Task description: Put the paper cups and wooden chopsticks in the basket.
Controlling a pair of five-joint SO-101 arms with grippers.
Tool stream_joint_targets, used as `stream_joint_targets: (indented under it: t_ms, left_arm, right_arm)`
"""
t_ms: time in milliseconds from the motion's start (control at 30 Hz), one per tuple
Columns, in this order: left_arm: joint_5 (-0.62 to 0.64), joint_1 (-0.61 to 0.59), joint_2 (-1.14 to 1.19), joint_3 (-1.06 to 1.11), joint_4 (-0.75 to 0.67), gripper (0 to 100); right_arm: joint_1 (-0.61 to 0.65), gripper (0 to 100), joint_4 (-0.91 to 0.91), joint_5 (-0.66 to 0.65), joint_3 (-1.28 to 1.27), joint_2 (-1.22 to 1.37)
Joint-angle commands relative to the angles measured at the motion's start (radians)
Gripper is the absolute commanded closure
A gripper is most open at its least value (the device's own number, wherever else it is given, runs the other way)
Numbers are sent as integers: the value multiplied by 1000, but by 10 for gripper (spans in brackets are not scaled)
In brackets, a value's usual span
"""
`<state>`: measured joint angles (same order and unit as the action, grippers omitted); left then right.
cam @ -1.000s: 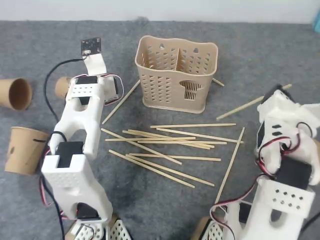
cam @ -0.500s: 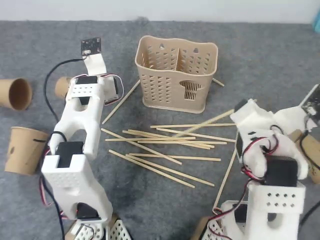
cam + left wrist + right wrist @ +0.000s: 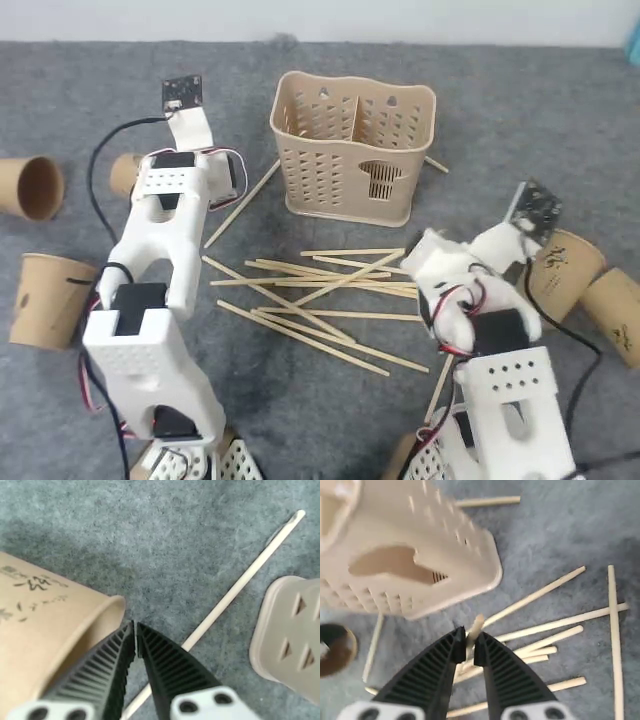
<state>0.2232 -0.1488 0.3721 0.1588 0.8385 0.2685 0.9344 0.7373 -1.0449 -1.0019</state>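
1 wooden chopstick (image 3: pixel 478 621) is pinched at its end by the nearly closed jaws of the right gripper (image 3: pixel 469 636), being lowered toward the chopstick pile in front of the basket (image 3: pixel 420 545); the left gripper (image 3: pixel 135 628) is closed on nothing, with a paper cup (image 3: pixel 45 615) touching beside its jaws

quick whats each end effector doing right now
Left end effector: closed, holding nothing, beside a paper cup.
Right end effector: closed on a wooden chopstick.

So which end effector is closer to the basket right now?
Right. The right end effector sits just in front of the basket, shut on a chopstick; the left end effector is off to the basket's side, beside a paper cup.
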Motion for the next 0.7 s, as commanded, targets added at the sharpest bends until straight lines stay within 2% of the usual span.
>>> stream_joint_targets:
  t_ms: [0,167,367,533,667]
  left_arm:
    - [-2,-6,-17,-21,-15,984]
    - [-2,-6,-17,-21,-15,984]
    - [-2,-6,-17,-19,-15,984]
    - [-2,-6,-17,-19,-15,984]
    - [-2,-6,-17,-19,-15,984]
  right_arm:
    - [42,988,-12,-60,-23,-19]
    - [42,959,-10,-149,-66,-19]
    - [39,754,56,-218,-89,-19]
    - [33,742,113,-339,-86,-30]
    - [-101,743,170,-433,34,-21]
